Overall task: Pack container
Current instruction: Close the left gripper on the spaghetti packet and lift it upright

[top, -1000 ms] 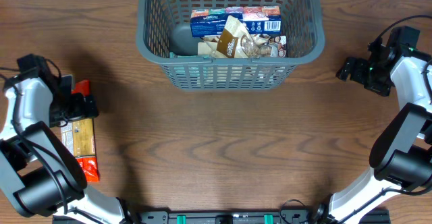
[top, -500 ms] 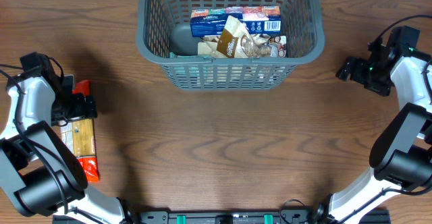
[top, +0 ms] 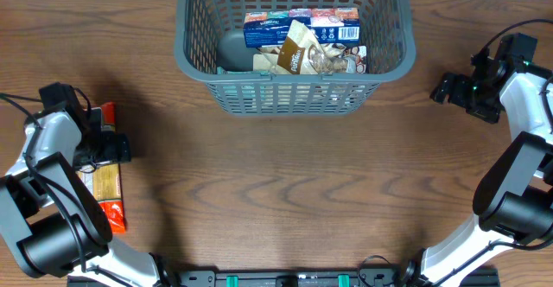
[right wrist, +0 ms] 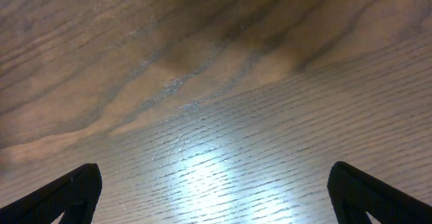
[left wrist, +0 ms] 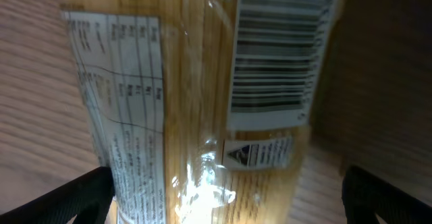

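The dark grey lattice container (top: 194, 58) stands at the back middle of the table and holds a blue box, a brown pouch and other snack packs. A clear pack of yellow noodles (top: 104, 188) with orange ends lies at the left edge. My left gripper (top: 105, 149) hovers right over it, open, its fingers spread on either side of the pack (left wrist: 202, 109); they are not closed on it. My right gripper (top: 449, 88) is open and empty above bare wood (right wrist: 216, 116) at the right.
The wooden table (top: 285, 192) spreads between the container and the front edge. The arm bases stand at the front corners.
My left gripper has shifted slightly forward and down over the noodle pack. The right arm has not moved.
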Robot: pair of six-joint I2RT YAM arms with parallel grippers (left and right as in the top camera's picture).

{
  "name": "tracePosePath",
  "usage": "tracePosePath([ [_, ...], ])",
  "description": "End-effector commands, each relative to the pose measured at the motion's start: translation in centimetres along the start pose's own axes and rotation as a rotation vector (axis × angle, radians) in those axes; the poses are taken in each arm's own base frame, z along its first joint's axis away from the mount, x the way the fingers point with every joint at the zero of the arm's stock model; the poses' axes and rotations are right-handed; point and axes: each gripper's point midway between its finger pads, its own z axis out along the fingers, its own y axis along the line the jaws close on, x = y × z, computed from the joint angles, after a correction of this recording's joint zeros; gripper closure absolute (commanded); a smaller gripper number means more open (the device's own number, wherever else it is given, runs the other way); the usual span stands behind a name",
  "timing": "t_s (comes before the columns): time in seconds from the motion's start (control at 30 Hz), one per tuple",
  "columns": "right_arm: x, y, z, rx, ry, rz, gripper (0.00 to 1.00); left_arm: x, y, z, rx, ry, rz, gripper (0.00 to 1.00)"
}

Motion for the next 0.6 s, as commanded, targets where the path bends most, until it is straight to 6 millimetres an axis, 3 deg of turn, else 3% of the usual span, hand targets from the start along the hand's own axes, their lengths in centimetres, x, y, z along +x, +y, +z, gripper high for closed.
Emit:
tracePosePath([
  [0.0,0.4,0.0,0.2,-0.004,0.013,-0.010,0.01,1.4,-0.4,1.1,0.009,0.036,0.002,0.01],
  [0.47,0.4,0.0,0.2,-0.004,0.014,-0.010,0.01,2.8,1.2,3.2,-0.002,0.013,-0.147,0.01],
  [0.57,0.4,0.0,0.2,-0.004,0.015,-0.010,0.01,2.7,1.2,3.2,-0.003,0.010,-0.149,0.09],
])
